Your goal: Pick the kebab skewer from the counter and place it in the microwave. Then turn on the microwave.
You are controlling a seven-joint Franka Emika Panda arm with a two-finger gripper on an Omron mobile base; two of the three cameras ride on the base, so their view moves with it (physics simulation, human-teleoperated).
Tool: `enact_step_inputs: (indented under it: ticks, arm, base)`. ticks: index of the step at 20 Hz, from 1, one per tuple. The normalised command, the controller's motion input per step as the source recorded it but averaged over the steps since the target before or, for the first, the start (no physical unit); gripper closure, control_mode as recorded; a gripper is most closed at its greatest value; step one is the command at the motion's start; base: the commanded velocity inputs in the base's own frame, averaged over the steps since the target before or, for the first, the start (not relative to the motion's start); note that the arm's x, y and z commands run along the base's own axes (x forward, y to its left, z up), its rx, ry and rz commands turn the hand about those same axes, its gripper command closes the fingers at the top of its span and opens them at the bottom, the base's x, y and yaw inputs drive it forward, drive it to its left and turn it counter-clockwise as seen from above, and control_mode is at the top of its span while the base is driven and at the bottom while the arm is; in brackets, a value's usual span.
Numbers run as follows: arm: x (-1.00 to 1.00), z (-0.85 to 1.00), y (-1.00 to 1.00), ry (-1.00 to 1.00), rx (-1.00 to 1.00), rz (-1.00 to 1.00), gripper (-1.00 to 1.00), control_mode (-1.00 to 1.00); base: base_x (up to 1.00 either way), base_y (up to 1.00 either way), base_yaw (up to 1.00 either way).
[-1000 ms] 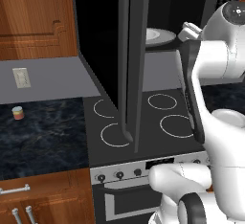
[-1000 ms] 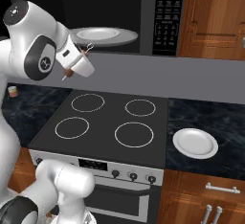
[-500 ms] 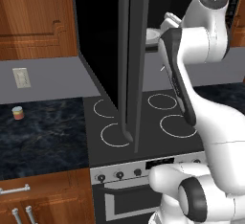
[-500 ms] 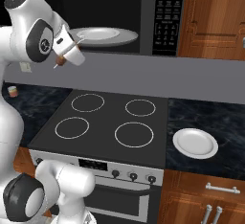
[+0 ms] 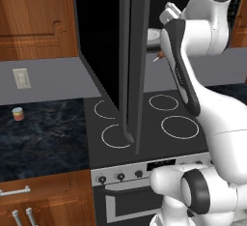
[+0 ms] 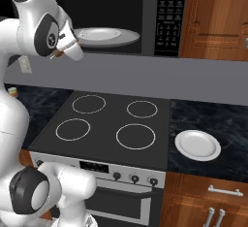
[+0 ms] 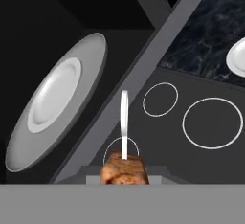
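The jaws (image 7: 123, 170) held the kebab skewer (image 7: 123, 166) by its meaty end, its pale stick pointing forward; it hung at the mouth of the open microwave (image 6: 164, 17), just outside the white plate inside (image 7: 52, 96). The plate served as the landmark: the skewer sat just off its near rim and slightly below its level, above the stovetop (image 6: 109, 124).

To place it well, the arm probably needed to lift a little and push in until the meat hung over the plate's middle, then lower and only then let go, so the stick would not roll off the rim or catch on the cavity's lower lip.

The swung-open door (image 5: 132, 61) stood just to the left of the plate and looked like the main thing to avoid with the elbow. The keypad strip (image 6: 166, 15) lay right of the plate. On the surface (image 6: 213, 119), a second plate (image 6: 197, 145) lay well below and right, and a small striped cylinder (image 5: 18, 114) sat far left of the door.
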Motion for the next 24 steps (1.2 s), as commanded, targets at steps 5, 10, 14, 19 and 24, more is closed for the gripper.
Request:
enact_step_inputs:
  ticks: [5, 10, 14, 19, 24]
  arm:
    - [0.39, 0.04, 0.17, -0.04, 0.09, 0.0, 1.0, -1.0]
    - [0.44, 0.06, 0.05, -0.06, 0.06, 0.0, 1.0, -1.0]
    - [0.37, 0.2, 0.0, -0.05, 0.02, 0.0, 1.0, -1.0]
    - [0.37, 0.25, 0.04, -0.03, 0.01, 0.0, 1.0, -1.0]
    - [0.47, 0.03, 0.0, 0.0, 0.0, 0.0, 1.0, -1.0]
  base:
    - [0.0, 0.0, 0.0]
    - [0.0, 0.0, 0.0]
    - [0.0, 0.0, 0.0]
    - [0.0, 0.0, 0.0]
    - [0.0, 0.0, 0.0]
